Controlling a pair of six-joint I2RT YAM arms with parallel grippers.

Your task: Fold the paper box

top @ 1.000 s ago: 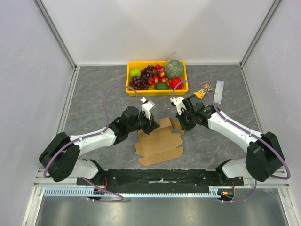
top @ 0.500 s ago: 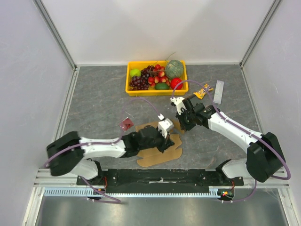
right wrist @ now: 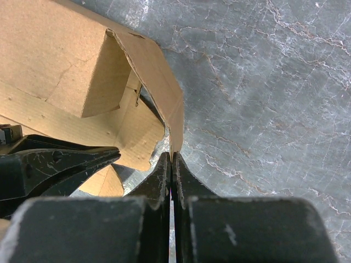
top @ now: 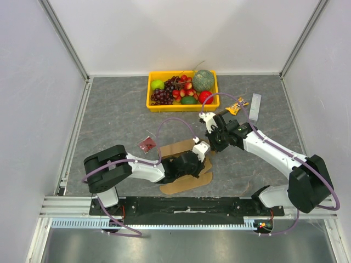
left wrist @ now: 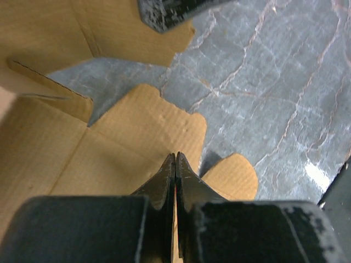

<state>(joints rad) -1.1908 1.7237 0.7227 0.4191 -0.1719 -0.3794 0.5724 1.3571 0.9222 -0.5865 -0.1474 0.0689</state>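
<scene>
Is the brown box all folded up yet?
Only partly folded. One end of the paper box stands up with a bent flap, while other flaps lie flat on the table.

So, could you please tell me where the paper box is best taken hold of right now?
Probably the raised flap at the right end of the paper box, coming from the bare table side. Its thin edge stands clear of the surface, so a claw can close across it. The right claw seems pinched there; elsewhere the box lies mostly flat.

High rear overview, two close wrist views over the paper box
</scene>
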